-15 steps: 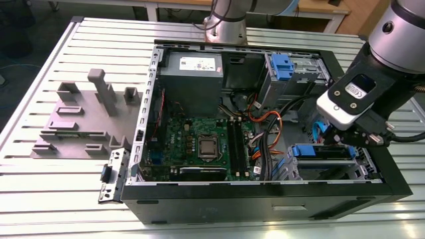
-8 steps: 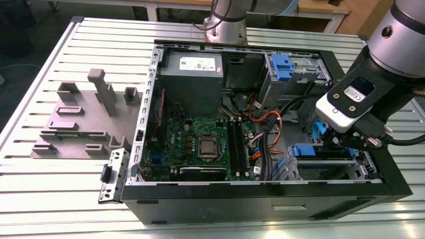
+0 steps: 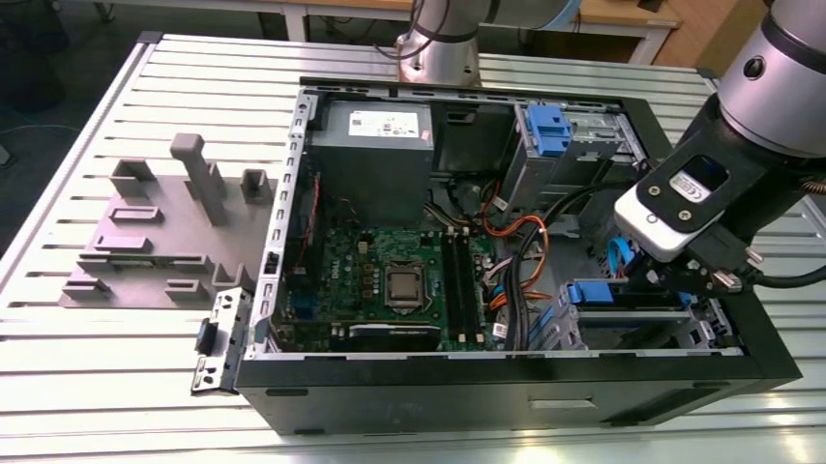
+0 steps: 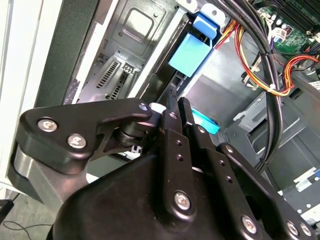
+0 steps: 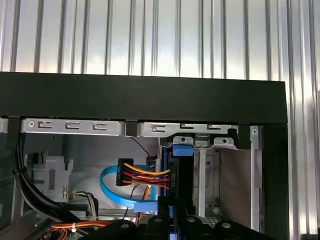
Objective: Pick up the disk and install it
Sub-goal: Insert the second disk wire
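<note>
Down at 4 o'clock corner of open black computer case [image 3: 516, 382], in exterior view, black pincer [image 3: 703, 280] sits low inside drive bay. Fingers [image 4: 172, 112] nearly closed in second wrist view — something thin likely pinched between them. Flat silver disk with blue plastic side rails [image 5: 181, 172] stands on edge in grey metal drive cage [image 5: 207, 175], just beyond fingertips; orange-red-yellow power cable [image 5: 145, 176] plugged into it, blue flat ribbon cable [image 5: 112, 192] looping beside. Green motherboard [image 3: 387, 271] at case centre. Ribbed silver table [image 3: 77, 367] carries case — grey plastic fixture block [image 3: 162, 227] at 9 o'clock.
</note>
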`<act>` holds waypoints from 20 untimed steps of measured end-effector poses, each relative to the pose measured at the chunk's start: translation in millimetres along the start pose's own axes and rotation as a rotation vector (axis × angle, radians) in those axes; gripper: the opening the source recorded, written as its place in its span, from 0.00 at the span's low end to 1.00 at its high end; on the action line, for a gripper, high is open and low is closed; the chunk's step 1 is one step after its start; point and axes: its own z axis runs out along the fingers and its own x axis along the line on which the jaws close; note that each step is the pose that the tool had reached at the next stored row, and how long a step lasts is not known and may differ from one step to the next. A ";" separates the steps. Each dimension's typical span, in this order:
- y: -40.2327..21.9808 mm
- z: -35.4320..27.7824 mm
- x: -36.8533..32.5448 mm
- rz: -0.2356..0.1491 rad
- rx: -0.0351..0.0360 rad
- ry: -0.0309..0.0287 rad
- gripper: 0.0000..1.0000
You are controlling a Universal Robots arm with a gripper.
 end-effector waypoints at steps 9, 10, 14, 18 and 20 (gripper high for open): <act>1.7 1.7 -1.7 0.014 0.0116 -0.0001 0.16; 1.7 1.7 -1.8 0.014 0.0125 0.0010 0.16; 1.8 1.1 -1.8 0.016 0.0146 0.0248 0.16; 2.3 -0.2 -1.8 0.016 0.0154 0.0405 0.16; 3.0 -0.1 -2.2 0.016 0.0155 0.0406 0.16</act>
